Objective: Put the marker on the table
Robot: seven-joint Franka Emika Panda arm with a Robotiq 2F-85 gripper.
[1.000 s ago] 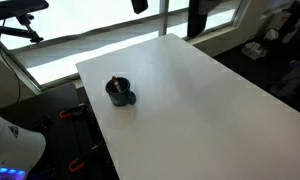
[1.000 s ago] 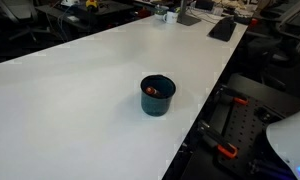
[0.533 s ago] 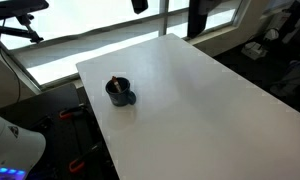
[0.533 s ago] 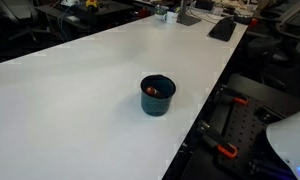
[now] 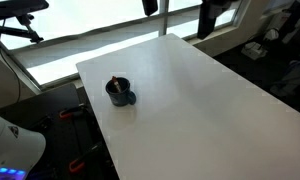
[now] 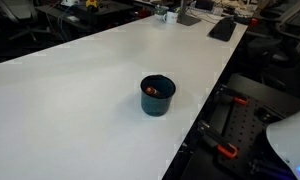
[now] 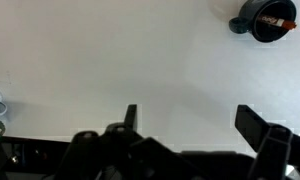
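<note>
Marker (image 7: 277,22), thin, with an orange-red end: it stands inside the cup (image 7: 262,17) at the upper right of the wrist view, leaning against the rim. In an exterior view only its reddish tip (image 6: 150,90) shows within the cup's mouth.

Cup (image 6: 157,95): dark blue-black, round, upright on the tabletop (image 6: 70,90). It sits right of centre in that picture, near the tabletop's right edge. In an exterior view the cup (image 5: 120,92) sits at centre left, close to the tabletop's (image 5: 190,90) left edge.

Tabletop (image 7: 110,50): white, smooth, fills most of each picture.

Gripper (image 7: 193,125): at the bottom of the wrist view, well apart from the cup. It is released, with the two dark fingers (image 7: 130,118) spread wide and only bare tabletop between them.
</note>
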